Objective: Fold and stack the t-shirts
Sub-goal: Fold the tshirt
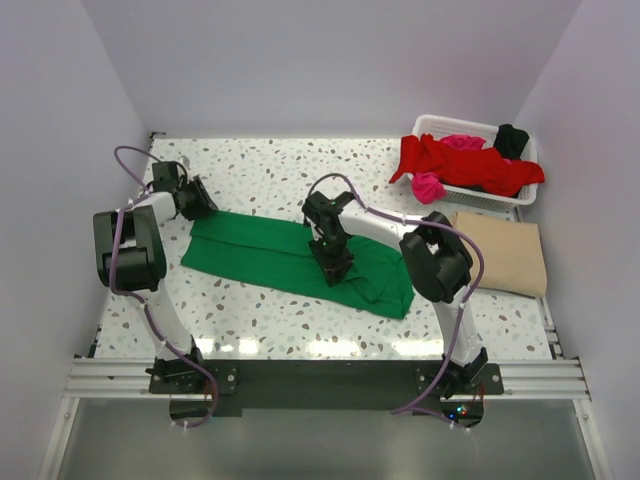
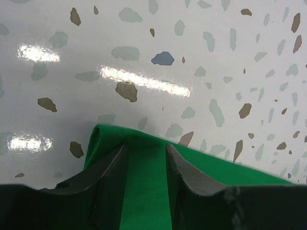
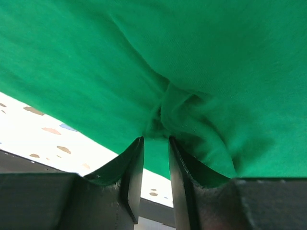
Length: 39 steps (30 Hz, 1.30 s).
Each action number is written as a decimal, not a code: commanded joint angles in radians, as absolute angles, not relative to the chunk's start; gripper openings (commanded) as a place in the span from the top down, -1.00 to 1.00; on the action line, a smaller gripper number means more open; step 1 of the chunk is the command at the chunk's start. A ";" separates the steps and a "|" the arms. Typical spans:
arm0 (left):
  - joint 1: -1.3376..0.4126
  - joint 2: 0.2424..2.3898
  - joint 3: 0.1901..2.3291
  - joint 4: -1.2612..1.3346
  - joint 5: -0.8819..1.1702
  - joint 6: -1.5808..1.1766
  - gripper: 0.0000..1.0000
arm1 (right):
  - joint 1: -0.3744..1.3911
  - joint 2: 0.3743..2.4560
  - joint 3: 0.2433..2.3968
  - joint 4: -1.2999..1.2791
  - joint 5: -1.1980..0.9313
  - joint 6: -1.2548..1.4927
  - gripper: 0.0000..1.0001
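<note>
The bright green cloth t-shirt (image 1: 262, 255) runs left-right across the speckled surface (image 1: 280, 170); the left claw (image 1: 203, 205) is part open at its left end, the right claw (image 1: 335, 270) over its bunched middle.

- green shirt (image 1: 260, 252): plain bright green
- tan shirt (image 1: 505, 255), right: plain
- basket (image 1: 445, 122), far right: white lattice
- in it: red shirt (image 1: 470, 168), magenta shirt (image 1: 430, 187), black shirt (image 1: 512, 140)
- table (image 1: 270, 170): white, with grey, brown and blue flecks
</note>
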<state>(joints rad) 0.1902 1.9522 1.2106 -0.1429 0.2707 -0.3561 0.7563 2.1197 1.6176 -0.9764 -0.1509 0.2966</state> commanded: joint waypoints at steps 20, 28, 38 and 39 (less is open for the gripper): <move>0.210 1.925 1.196 -0.172 0.262 -0.351 0.16 | 0.764 2.135 1.672 -0.960 -0.117 0.284 0.62; 0.215 1.925 1.193 -0.167 0.265 -0.354 0.16 | 0.762 2.160 1.689 -0.979 -0.169 0.268 0.80; 0.216 1.922 1.189 -0.166 0.264 -0.353 0.16 | 0.764 2.123 1.715 -1.011 -0.202 0.262 1.00; 0.216 1.922 1.189 -0.167 0.264 -0.353 0.16 | 0.764 2.125 1.735 -1.018 -0.215 0.261 1.00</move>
